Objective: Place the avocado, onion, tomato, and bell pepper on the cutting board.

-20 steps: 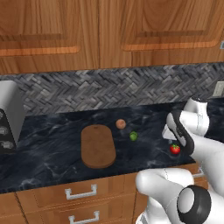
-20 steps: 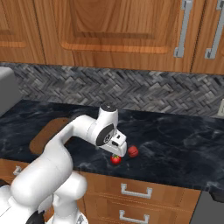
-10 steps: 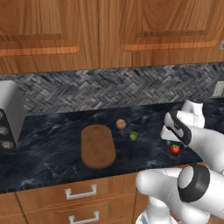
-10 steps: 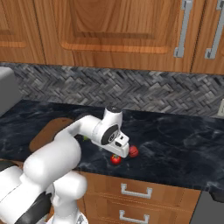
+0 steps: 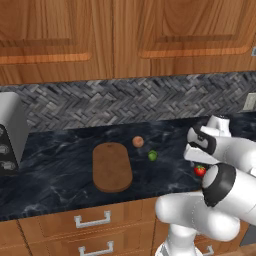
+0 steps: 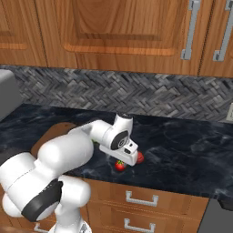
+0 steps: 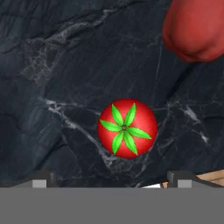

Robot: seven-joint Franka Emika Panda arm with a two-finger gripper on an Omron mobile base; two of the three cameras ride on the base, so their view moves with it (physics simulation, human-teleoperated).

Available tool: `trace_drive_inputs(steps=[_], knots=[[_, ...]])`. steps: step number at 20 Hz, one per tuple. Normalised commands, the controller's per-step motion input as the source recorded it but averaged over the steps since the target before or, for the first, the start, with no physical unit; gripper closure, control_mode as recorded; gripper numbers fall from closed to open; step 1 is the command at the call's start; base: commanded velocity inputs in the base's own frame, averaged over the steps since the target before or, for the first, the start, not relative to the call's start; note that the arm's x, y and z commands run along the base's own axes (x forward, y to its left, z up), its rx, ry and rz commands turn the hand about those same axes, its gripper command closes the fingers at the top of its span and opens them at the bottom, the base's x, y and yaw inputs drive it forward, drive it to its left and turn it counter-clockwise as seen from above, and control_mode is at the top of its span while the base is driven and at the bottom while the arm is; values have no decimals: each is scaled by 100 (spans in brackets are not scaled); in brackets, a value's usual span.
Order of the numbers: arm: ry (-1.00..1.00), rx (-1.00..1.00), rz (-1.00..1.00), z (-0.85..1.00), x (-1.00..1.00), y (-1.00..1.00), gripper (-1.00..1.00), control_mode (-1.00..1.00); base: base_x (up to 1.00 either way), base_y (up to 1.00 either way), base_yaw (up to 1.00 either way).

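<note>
Brown wood, the cutting board (image 5: 112, 166) lies bare on the dark marble worktop (image 5: 60, 155) in the left base view. The onion (image 5: 138, 142) sits just beyond its far right corner, and the avocado (image 5: 152, 156) a little further right, both apart from the board. The tomato (image 5: 199, 170) rests near the worktop's front edge, well apart from the board, with the robot's hand hanging just above it.

From the right base view, the hand hovers low over the tomato (image 6: 120, 165). The bell pepper (image 6: 139, 157) lies just beside it, partly behind the hand. The board (image 6: 52, 135) shows at the left, beyond the arm.

The hand view looks straight down on the tomato (image 7: 127, 128), leafy top up, centred between the two fingers (image 7: 41, 180) at the bottom edge. They stand spread wide and hold nothing. The bell pepper (image 7: 195, 28) sits near the upper right corner, clear of the tomato.

The tomato looks smooth, round and probably light, so it may roll or slip if pinched off-centre. I would close on its widest part, across the middle, with gentle force since the skin could bruise. The neighbouring pepper leaves room for the fingers.
</note>
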Motion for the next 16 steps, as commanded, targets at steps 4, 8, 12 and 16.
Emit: trace_drive_inputs(steps=[4,8,12,16], knots=[[0,0,0,-26,8,-4,-100,-100,0,0,0],[1,0,0,-22,14,0,-100,-100,0,0,0],[1,0,0,-18,10,-1,-100,-100,0,0,0],[3,0,0,-14,11,0,-100,-100,0,0,0]])
